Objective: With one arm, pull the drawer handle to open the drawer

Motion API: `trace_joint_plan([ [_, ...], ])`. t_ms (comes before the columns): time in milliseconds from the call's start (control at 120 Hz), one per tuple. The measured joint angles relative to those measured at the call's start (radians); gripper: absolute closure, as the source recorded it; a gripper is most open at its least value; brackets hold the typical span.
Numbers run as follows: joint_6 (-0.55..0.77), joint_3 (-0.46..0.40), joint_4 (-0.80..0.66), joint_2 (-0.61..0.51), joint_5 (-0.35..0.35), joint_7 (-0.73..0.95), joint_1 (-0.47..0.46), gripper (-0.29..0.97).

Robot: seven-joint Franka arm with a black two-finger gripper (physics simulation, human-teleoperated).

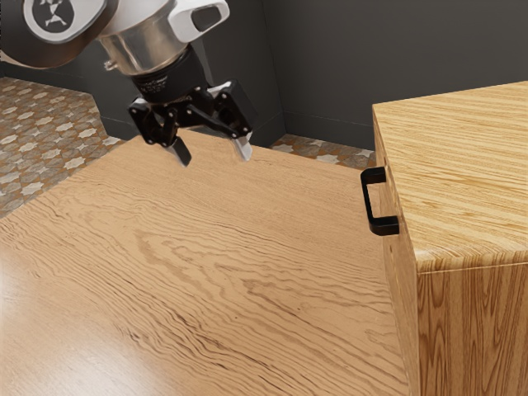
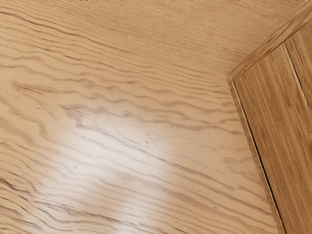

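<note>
A wooden drawer cabinet [image 1: 462, 190] stands on the table at the exterior view's right, and its black U-shaped handle [image 1: 376, 201] sticks out of the face that looks toward the arm. My black gripper [image 1: 212, 151] hangs open above the table's far side, well to the exterior view's left of the handle, with nothing between its fingers [image 1: 181, 151]. The drawer front sits flush with the cabinet body. In the wrist view a corner of the cabinet [image 2: 282, 131] shows beside bare tabletop [image 2: 122, 126].
The wooden table [image 1: 190, 272] spreads wide between my hand and the cabinet. Behind it are a patterned tile floor [image 1: 41, 132] and a dark wall [image 1: 371, 58].
</note>
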Motion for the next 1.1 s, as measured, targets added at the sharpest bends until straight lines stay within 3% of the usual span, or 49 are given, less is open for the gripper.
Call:
trace_joint_plan([
  [183,0.071,-0.01,-0.049,-0.017,-0.022,-0.136,-0.015,0.0],
  [292,0.248,-0.012,-0.295,-0.136,-0.114,-0.197,-0.022,0.0],
  [492,0.536,-0.015,-0.459,-0.208,-0.216,-0.283,-0.071,0.0],
  [758,0.762,-0.021,-0.559,-0.214,-0.241,-0.363,-0.124,0.0],
  [1100,0.875,-0.021,-0.583,-0.181,-0.245,-0.428,-0.165,0.0],
])
